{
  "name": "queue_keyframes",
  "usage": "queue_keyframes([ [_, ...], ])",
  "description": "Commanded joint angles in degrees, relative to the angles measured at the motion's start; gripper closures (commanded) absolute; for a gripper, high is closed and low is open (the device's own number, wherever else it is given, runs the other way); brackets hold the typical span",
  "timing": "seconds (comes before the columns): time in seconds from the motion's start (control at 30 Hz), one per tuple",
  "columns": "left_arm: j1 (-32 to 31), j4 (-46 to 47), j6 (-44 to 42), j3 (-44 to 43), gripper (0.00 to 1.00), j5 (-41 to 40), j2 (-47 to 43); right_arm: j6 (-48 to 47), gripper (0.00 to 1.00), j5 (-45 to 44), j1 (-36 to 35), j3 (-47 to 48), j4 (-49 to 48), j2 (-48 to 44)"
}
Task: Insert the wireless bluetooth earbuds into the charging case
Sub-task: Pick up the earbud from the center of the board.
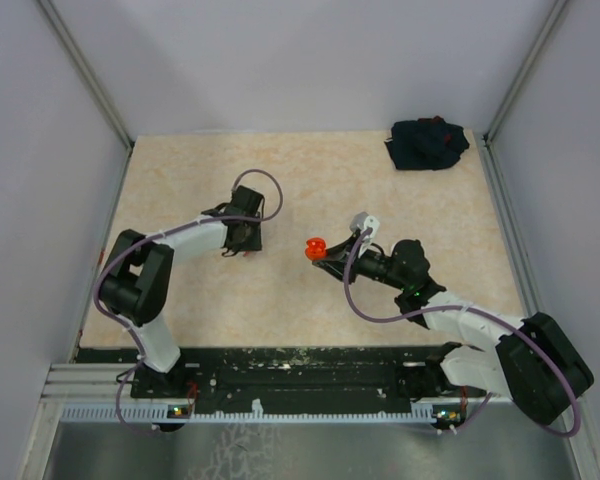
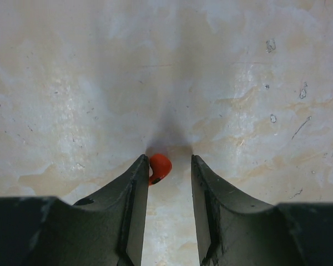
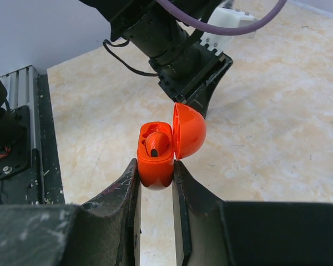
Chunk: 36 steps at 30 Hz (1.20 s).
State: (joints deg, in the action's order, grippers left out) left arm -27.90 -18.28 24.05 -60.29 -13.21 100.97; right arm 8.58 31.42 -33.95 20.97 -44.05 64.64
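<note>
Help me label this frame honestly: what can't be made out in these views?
Right wrist: the case shows one bud seated; its wall hides whether the other slot is filled.
Left wrist: the left jaw covers part of the red bud, so its stem is unseen.
Top: the left arm hides that bud; the dark bundle in the far corner is too dark to identify.

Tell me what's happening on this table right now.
The right gripper is shut on a red charging case, its lid open and one earbud seated inside. The left gripper is down at the table, jaws open around a second red earbud that touches one finger but isn't clamped yet.
</note>
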Motion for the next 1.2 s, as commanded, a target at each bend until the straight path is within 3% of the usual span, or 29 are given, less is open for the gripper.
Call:
queue_keyframes([
  [0.0, 0.56, -6.21, -6.33, -4.50, 0.59, 1.37, 2.19, -0.45, 1.00, 0.99, 0.25, -0.14, -2.88, -2.11],
  [0.23, 2.01, -8.49, -10.40, -6.98, 0.63, 6.33, 3.30, -0.58, 1.00, 0.92, 0.23, -0.19, -2.71, -2.24],
  [0.73, 2.39, -11.47, -20.94, -11.54, 0.58, 8.26, 5.09, -0.41, 1.00, 1.37, 0.26, -0.14, -2.88, -2.25],
  [1.17, 4.12, -13.11, -25.10, -12.88, 0.66, 11.54, 7.55, -0.36, 1.00, 1.50, 0.20, -0.17, -2.88, -2.52],
])
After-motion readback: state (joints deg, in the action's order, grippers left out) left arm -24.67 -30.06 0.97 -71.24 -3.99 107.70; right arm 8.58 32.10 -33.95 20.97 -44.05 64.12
